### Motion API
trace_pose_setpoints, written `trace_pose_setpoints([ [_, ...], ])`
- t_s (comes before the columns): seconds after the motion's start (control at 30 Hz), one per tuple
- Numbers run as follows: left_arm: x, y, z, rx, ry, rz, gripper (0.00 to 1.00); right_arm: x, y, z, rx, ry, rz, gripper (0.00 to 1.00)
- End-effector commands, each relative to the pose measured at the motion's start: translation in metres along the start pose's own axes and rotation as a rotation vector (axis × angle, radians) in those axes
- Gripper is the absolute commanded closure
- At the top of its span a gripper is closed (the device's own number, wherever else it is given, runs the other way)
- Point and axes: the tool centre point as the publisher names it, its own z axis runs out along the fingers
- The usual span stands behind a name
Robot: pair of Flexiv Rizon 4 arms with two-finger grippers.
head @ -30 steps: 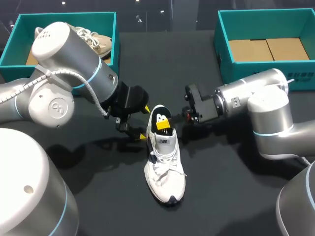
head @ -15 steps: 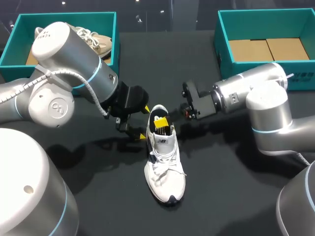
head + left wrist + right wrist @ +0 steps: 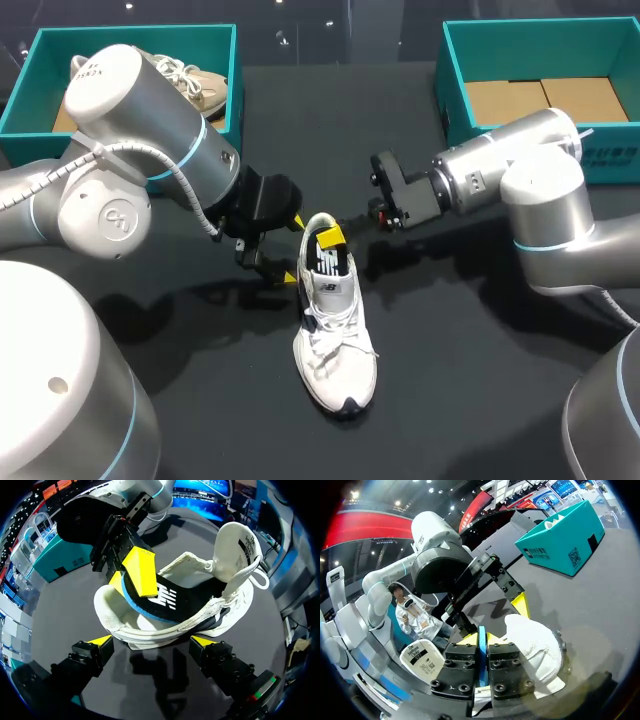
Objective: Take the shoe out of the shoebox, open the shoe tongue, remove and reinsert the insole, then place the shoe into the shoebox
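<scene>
A: The shoe point(image 3: 335, 340) upper?
B: White mesh cloth, matt.
A: The insole point(image 3: 175, 605)?
B: Black fabric top over blue foam, it seems.
A: The table point(image 3: 470, 400)?
B: Dark, smooth, matt. The shoebox point(image 3: 450, 100) is teal cardboard.

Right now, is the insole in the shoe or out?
Partly out: the right gripper pinches the insole at its raised heel end; the rest lies inside the shoe.

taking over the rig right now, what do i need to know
Left pincer: open, tips at the shoe's side near the heel.
Right pincer: shut on the insole, which is partly out of the shoe.
Done: shoe out on the table, tongue up.
Left: finish reinserting the insole, put the shoe into a teal shoebox.
</scene>
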Motion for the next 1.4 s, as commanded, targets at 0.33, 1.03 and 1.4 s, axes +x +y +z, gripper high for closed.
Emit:
trace_pose_setpoints([
  [0.33,0.001,0.001,0.0,0.001,0.0,0.001,0.0,0.009,-0.014,0.008,-0.041,-0.02,0.003,0.78],
  [1.03,-0.005,0.009,-0.025,0.044,0.003,0.025,0.0,0.009,0.007,-0.009,-0.001,-0.064,-0.047,0.6],
  [1.4,-0.01,0.026,-0.049,0.012,0.009,0.077,0.0,0.01,-0.003,-0.029,-0.004,-0.107,0.01,0.6],
])
